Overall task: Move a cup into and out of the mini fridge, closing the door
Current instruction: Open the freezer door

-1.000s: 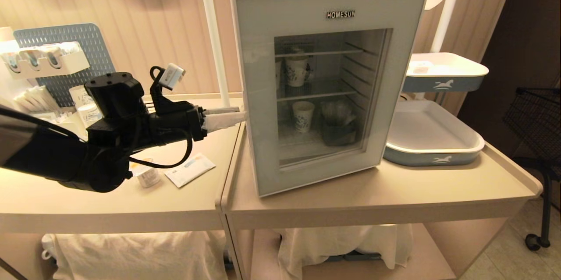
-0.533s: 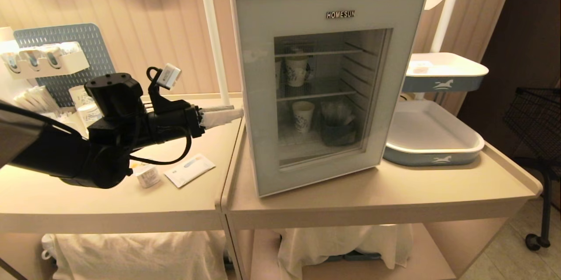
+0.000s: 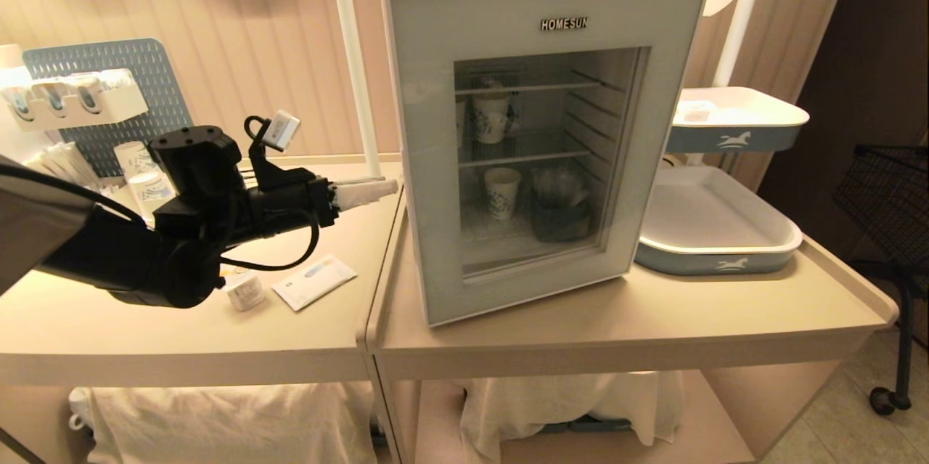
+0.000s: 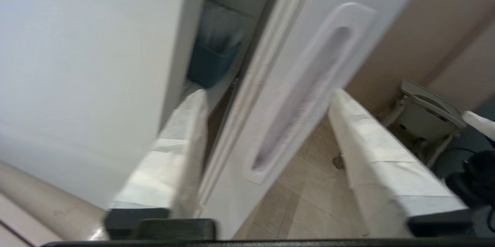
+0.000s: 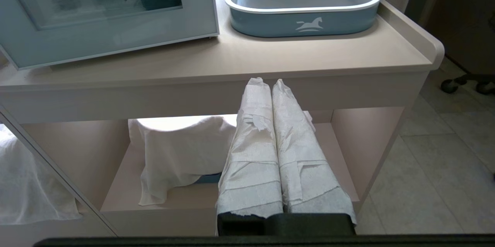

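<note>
The mini fridge [image 4: 77, 65] stands on the right-hand table, its grey-blue door [image 3: 424, 159] ajar by a narrow gap at its left edge. My left gripper [image 3: 390, 188] is level with that edge and just short of it. In the left wrist view the left gripper [image 4: 267, 94] is open, and the door edge with its recessed handle [image 4: 309, 84] runs between the fingers without touching them. The cup [image 3: 245, 292], small and white, sits on the left table under my left arm. My right gripper [image 5: 270, 82] is shut and parked below the table's front edge.
Patterned paper cups [image 3: 501, 192] and a dark container stand on the fridge's wire shelves. A sachet [image 3: 313, 281] lies near the cup. A blue-and-white tray [image 3: 715, 221] sits right of the fridge. A pegboard rack [image 3: 109, 94] and more paper cups [image 3: 149, 188] fill the far left.
My left gripper's tips have drawn back a little to the left, off the door's edge. The door and the cup have not moved.
</note>
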Motion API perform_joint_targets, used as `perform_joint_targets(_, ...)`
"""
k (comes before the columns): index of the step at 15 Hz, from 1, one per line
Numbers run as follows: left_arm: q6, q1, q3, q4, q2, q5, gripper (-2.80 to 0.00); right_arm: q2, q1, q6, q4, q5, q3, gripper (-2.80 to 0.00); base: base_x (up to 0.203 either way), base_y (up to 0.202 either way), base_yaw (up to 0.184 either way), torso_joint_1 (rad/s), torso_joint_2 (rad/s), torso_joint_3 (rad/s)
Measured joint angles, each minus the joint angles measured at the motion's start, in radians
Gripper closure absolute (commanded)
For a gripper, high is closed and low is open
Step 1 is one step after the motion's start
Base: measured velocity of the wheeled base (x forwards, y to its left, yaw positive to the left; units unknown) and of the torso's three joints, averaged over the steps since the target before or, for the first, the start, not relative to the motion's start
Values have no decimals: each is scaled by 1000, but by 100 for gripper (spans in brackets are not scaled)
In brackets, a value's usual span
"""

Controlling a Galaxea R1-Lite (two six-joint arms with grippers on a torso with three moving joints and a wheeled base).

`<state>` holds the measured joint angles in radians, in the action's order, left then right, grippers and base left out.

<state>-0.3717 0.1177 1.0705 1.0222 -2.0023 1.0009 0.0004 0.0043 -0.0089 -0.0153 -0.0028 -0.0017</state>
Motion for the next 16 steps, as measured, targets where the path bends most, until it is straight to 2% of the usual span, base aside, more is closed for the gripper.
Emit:
perform_joint_targets(3, 1, 1, 24, -5, -39, -49, 0, 0, 0, 0, 0, 0, 0, 0, 0, 0, 0, 0, 0, 0)
perform_joint_targets(9, 1, 12, 43, -5, -90, -59, 0, 0, 0, 0, 0, -1, 0, 0, 0, 0, 0, 0, 0, 0)
perform_joint_targets(12, 0, 41, 38, -3, -108, -65, 0, 0, 1, 0, 0, 0, 0, 0, 0, 0, 0, 0, 0, 0)
perform_joint_targets(16, -1, 86, 23, 4, -116, -106, 0, 0, 0, 0, 0, 0, 0, 0, 0, 0, 0, 0, 0, 0)
